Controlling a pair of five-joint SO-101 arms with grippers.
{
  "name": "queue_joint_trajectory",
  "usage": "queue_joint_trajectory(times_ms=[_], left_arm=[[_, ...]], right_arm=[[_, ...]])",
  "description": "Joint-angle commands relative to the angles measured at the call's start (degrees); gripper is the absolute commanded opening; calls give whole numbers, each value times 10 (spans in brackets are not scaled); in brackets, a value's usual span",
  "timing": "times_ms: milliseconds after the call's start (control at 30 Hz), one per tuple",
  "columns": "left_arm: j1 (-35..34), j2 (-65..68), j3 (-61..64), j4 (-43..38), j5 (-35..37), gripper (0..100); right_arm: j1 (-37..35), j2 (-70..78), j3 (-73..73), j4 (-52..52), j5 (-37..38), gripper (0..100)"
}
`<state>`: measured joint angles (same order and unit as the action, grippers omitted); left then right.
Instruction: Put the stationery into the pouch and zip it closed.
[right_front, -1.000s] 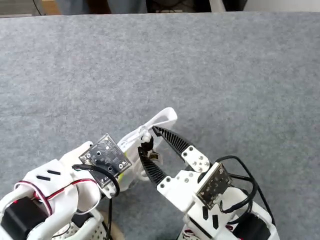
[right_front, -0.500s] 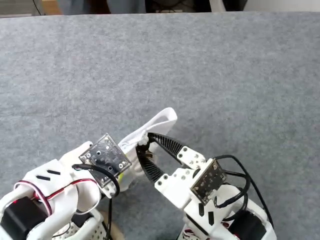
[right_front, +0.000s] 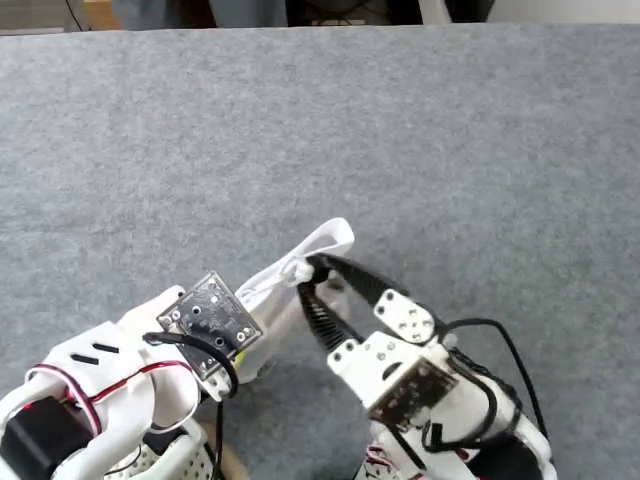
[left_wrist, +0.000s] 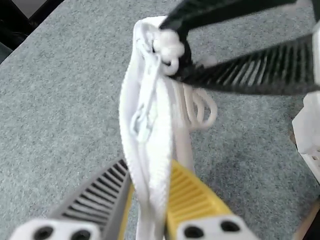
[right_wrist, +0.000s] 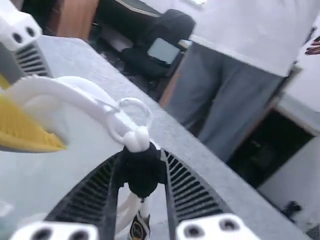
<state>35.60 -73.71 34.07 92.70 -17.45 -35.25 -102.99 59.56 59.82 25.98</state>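
the white fabric pouch (right_front: 322, 243) is standing on edge over the grey felt table (right_front: 450, 150), its near end hiding under the left arm's wrist board. the left gripper (left_wrist: 147, 171) is clamping the pouch's near edge between yellow and grey fingers. near the pouch's far end, the right gripper (right_wrist: 141, 159) is pinching the black zipper toggle (right_wrist: 142, 180) under a white cord knot (right_wrist: 136, 140). how far the zip is closed is hard to tell.

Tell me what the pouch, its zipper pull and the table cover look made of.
Pouch: soft white fabric or vinyl, matte; it sags and folds.
Zipper pull: black, smooth, probably rubber or plastic, on knotted white cord.
Table cover: grey felt-like textile, fuzzy flecked surface.
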Motion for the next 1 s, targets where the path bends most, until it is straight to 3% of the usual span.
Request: queue_joint_trajectory(times_ms=[0,333,967], left_arm=[[7,4,0,24,4,29],[10,2,-44,80,4,29],[13,-40,-87,84,5,28]], right_arm=[[51,10,-39,21,48,12],[157,10,-77,130,144,12],[301,14,-62,89,312,12]])
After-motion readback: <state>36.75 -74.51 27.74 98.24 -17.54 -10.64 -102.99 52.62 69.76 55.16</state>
